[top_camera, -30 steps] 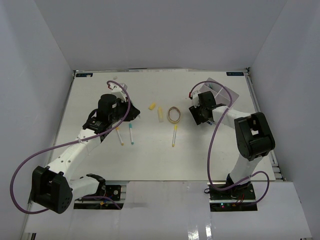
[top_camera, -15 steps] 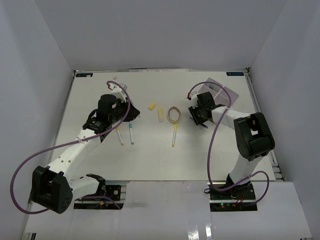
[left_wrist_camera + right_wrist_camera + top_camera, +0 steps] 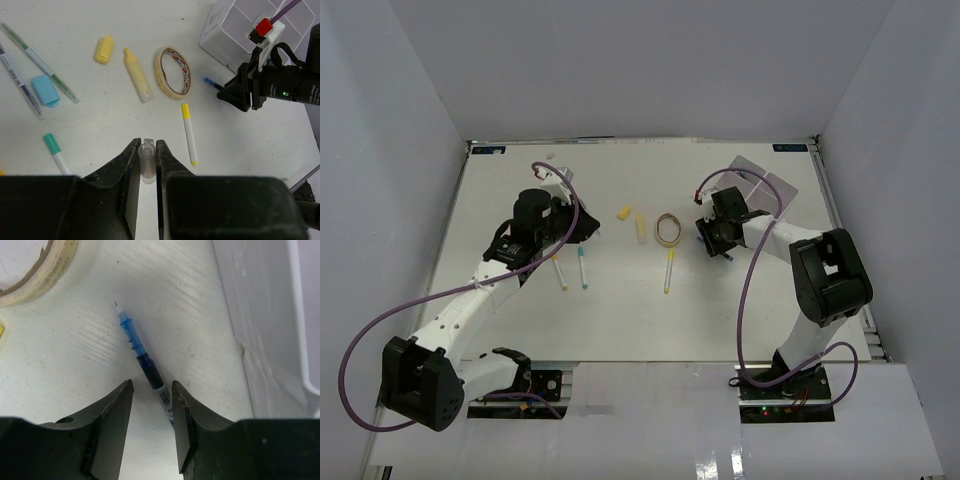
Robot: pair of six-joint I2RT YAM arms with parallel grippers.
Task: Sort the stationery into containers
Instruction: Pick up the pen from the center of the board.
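A white worktop (image 3: 520, 320) boxed in by plain pale walls carries the scattered stationery, with a tan ring of adhesive tape (image 3: 160, 70) lying flat near its middle. In the overhead view a yellow highlighter-like stick (image 3: 641, 229) lies just left of the ring and a small yellow block (image 3: 625, 213) a little farther left. A white pen with a yellow cap (image 3: 669, 270) lies just on the ring's near side. Well to the left of the ring, close beside the left arm, lie a white pen with a green cap (image 3: 582, 268) and another thin pen (image 3: 560, 272). The left wrist view adds a small light-blue block (image 3: 46, 90) far left of the ring, lying between a thin green-marked pen (image 3: 40, 62) and a thin purple-marked pen (image 3: 17, 80). The white square plastic tray with four compartments (image 3: 775, 183) sits to the ring's right, toward the far edge. The left tool (image 3: 147, 159) hangs over the worktop on the near-left side of the ring, its fingers closed on a short translucent grey tube (image 3: 147, 167). The right tool (image 3: 152, 390) is low between the ring and the tray, its jaws apart and astride a thin blue pen (image 3: 140, 352). That pen lies flat on the worktop, bare tip toward the ring, and whether either finger touches it cannot be told.
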